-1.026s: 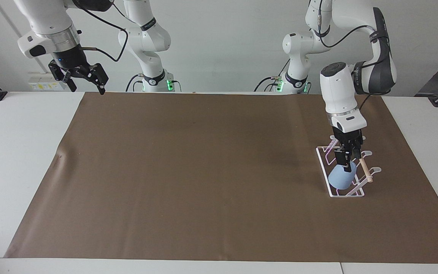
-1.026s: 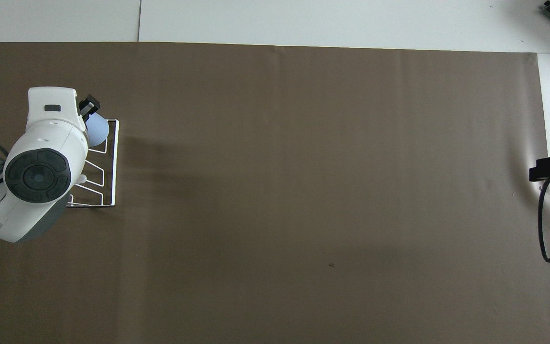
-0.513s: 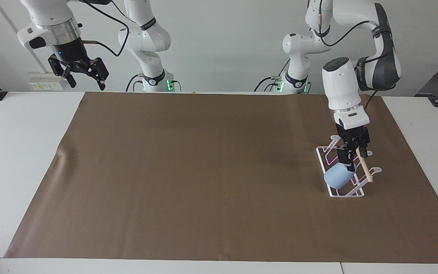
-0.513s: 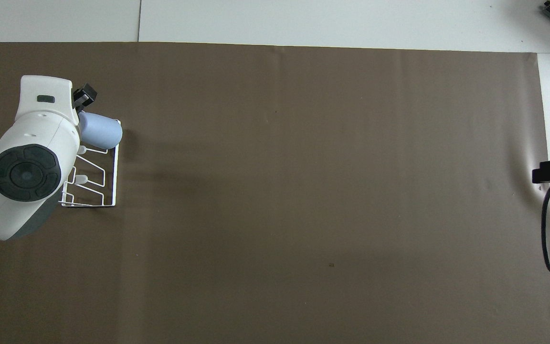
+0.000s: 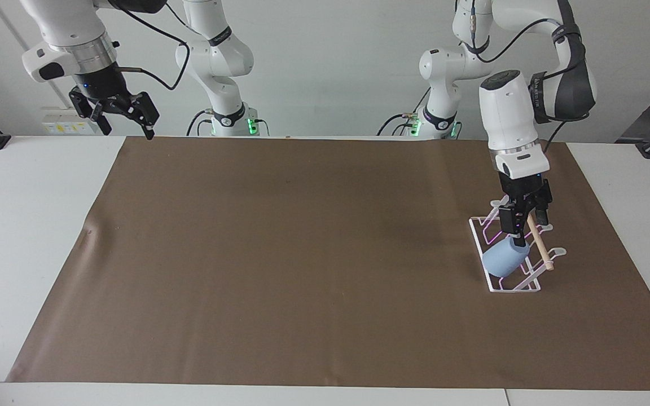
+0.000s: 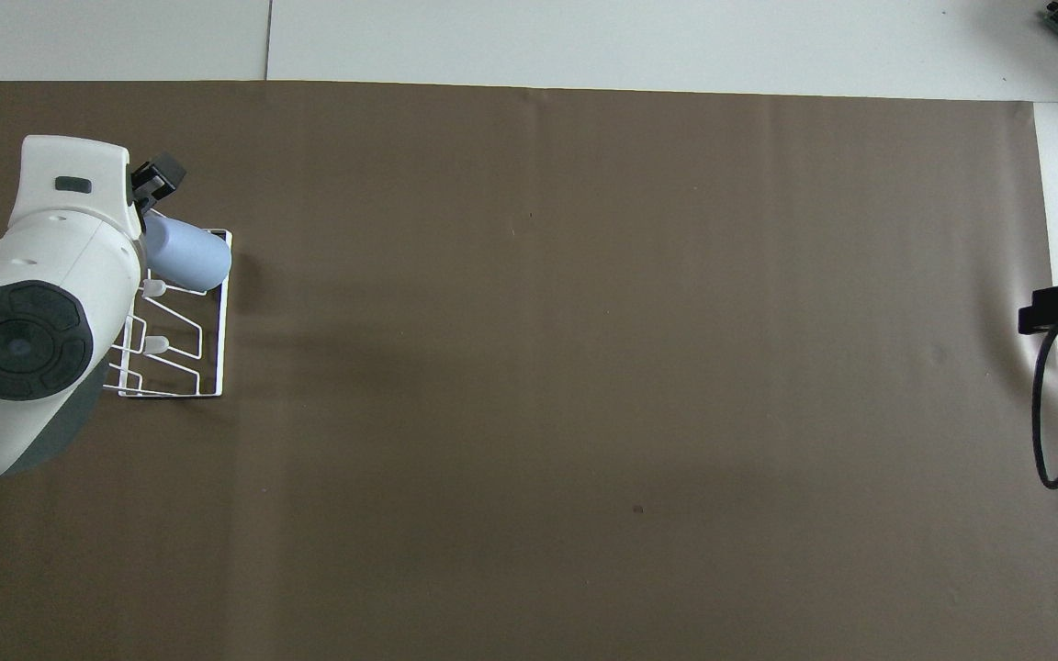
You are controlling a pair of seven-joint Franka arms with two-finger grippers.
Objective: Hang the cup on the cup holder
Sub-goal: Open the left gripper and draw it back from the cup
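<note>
The cup (image 5: 504, 258) has been released onto the farthest prong of the cup holder (image 5: 478, 237); the left tool (image 5: 523, 221), now spread wide, hangs above. The right tool (image 5: 116, 110) waits open over the tabletop's (image 5: 20, 225) edge.

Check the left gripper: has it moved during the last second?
Yes. The left gripper has risen off the cup, which lies tilted on the cup holder; it was down at the cup's rim a second ago.

The left gripper (image 5: 525, 226) now stands open and higher above the cup holder (image 5: 514, 285); the cup (image 5: 504, 260), released, lies tilted on a prong.
</note>
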